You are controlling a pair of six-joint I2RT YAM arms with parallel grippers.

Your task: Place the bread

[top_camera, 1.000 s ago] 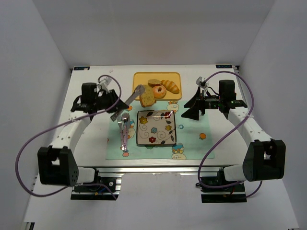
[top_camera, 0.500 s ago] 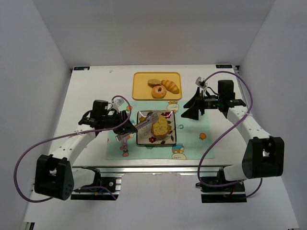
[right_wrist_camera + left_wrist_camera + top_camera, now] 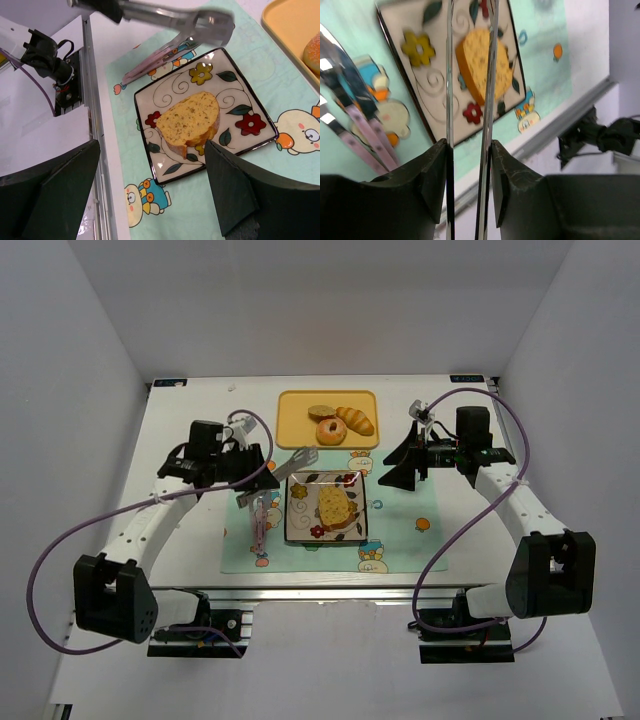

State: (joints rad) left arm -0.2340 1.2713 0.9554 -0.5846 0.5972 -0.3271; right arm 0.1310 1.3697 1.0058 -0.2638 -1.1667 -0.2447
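Got the left gripper (image 3: pixel 250 465) clamped on metal tongs (image 3: pixel 292 460), hanging just off the far-left corner of the plate (image 3: pixel 298 512). Flat on that plate, 1 bread slice (image 3: pixel 333 507): golden-yellow face, brown crust, long axis near-right to far-left, rounded end toward the tray (image 3: pixel 292 430). Over right, right gripper (image 3: pixel 398 462) spread wide, near the plate's far-right corner.
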